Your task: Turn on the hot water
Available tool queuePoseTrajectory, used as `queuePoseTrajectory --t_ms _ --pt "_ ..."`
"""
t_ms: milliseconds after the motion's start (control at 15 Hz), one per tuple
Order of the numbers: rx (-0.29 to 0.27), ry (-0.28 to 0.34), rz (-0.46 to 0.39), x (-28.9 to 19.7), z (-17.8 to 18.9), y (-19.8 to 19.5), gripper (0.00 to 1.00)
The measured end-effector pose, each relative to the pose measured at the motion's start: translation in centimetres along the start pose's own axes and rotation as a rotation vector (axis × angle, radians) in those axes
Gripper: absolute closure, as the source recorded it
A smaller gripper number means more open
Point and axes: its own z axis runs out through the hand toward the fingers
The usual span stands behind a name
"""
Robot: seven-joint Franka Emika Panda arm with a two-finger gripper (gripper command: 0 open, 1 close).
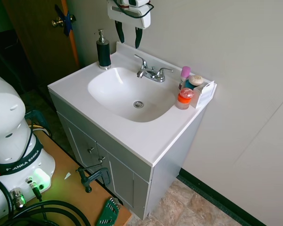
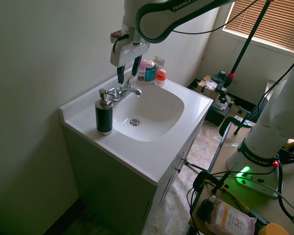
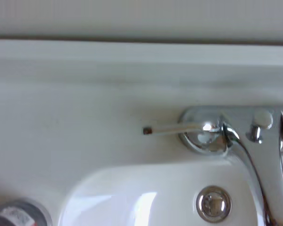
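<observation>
Gripper [image 1: 128, 38], fingers apart, hangs above the hot water lever [image 1: 141, 61]; we judge this alignment precedes descent.

white vanity [image 1: 132, 141], plain wall [image 1: 226, 42], tiled floor [image 1: 188, 207]

A white vanity tabletop [image 1: 146, 136] with a sunken basin carries a dark soap dispenser [image 1: 103, 50] at ten o'clock, the chrome faucet [image 1: 151, 73] at twelve, and small toiletry bottles [image 1: 186, 92] clustered at two o'clock.
</observation>
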Motion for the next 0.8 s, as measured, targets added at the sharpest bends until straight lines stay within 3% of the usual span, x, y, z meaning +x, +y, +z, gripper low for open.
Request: queuePoseTrajectory --t_ms 600,667,800 --pt "-0.016 -0.02 0.022 4.2 3.1 -7.2 1.0" --pt "-0.02 -0.024 0.021 4.2 3.6 -7.5 0.0" --pt "-0.035 -0.034 0.017 3.9 4.7 -7.9 0.0"
